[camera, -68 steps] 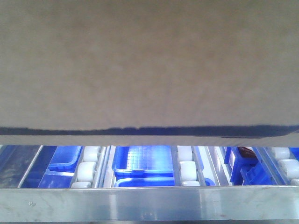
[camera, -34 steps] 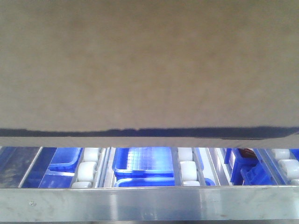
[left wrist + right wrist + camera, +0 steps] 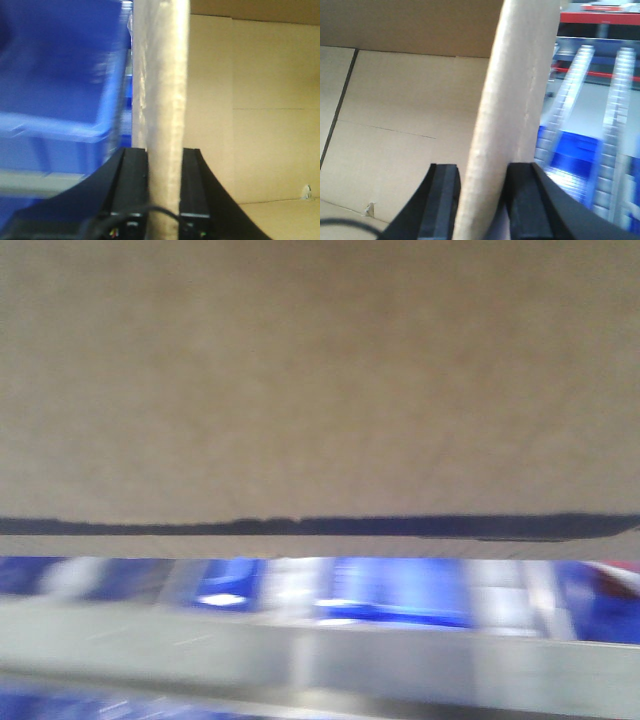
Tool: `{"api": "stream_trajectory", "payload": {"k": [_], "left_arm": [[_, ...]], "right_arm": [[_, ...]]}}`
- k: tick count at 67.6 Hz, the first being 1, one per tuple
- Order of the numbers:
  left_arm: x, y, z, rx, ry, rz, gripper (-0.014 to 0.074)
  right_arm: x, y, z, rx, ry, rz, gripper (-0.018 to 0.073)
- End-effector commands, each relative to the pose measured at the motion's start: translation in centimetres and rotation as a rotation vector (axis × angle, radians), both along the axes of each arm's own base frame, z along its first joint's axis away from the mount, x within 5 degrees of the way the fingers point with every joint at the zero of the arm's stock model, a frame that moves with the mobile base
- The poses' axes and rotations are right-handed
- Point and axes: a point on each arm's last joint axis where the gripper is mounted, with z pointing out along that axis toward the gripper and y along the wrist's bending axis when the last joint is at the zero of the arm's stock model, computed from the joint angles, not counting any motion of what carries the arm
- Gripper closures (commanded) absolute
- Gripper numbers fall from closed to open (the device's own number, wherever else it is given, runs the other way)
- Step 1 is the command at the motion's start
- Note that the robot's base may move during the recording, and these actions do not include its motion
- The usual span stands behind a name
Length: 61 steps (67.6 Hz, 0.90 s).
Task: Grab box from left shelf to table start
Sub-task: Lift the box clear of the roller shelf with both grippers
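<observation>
Both grips shut on the box (image 3: 320, 380). Left gripper (image 3: 164, 167) clamped across the left upright wall, one black jaw outside and one inside. Right gripper (image 3: 485, 180) clamped the same way across the right wall.

Open-topped brown cardboard, close to the front camera and filling the upper two-thirds of that view, with a dark band along the lower edge. Apparently held up between the two arms, just in front of the shelf (image 3: 420, 665), seen as a silver front strip low across the view. Between box and strip, a gap of blurred blue.

Step in hand, by judgement: drawing the load off the shelf toward the table.
- Hold both pinches firm and at equal height.
- Move both arms together at one pace.
- Avoid squeezing inward or spreading apart, to spare the thin walls from bowing and slipping out of the jaws.
- Lift the bottom edge well above the strip before pulling back.
- Go slowly, with the front view too smeared for judging clearance.

Around the left wall: a blue plastic bin (image 3: 55, 75) just beside it, near enough to snag the outer jaw. On the right: two sloping roller tracks (image 3: 582, 85), a second blue bin (image 3: 567, 155) beneath them, and a red beam (image 3: 600, 17) far behind. Table not in view.
</observation>
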Motion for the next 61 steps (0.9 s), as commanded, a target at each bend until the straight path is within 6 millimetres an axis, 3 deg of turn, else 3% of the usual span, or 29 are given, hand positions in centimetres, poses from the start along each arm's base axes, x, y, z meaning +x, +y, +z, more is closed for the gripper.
{"api": "stream_trajectory", "payload": {"k": [1, 61], "left_arm": [[-0.29, -0.48, 2.68, -0.128, -0.190, -0.061, 0.0689], [-0.29, -0.48, 2.68, -0.128, -0.190, -0.061, 0.0689]], "right_arm": [[-0.07, -0.05, 2.18, 0.055, -0.151, -0.007, 0.0503], [-0.07, -0.05, 2.18, 0.055, -0.151, -0.007, 0.0503]]}}
